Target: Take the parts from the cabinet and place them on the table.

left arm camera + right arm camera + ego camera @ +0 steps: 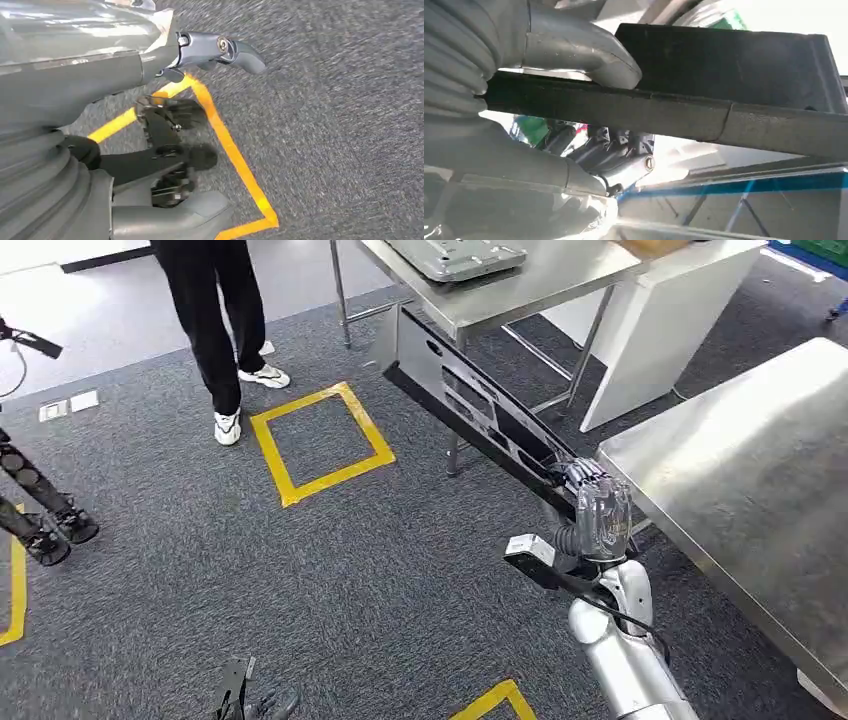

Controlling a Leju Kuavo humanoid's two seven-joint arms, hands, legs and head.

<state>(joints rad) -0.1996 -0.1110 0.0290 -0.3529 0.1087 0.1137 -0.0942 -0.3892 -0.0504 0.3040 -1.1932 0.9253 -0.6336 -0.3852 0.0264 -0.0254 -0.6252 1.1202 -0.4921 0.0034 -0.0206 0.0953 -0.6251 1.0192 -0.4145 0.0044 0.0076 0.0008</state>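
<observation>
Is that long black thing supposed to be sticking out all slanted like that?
The long black part isn't lying flat. The right hand holds it at one end, so it juts slantwise toward the steel table, not yet resting on anything. Nothing looks broken or spilled.

The right hand [601, 512] holds one end of a long part [470, 410], which slants away to the upper left, its far end in front of a steel table [560, 280]. On that table lies a flat part [460, 255]. A second steel table [760, 480] stands to the right. A taped floor square [320, 442] lies left of the part, with a person [222, 320] standing beyond it.
</observation>
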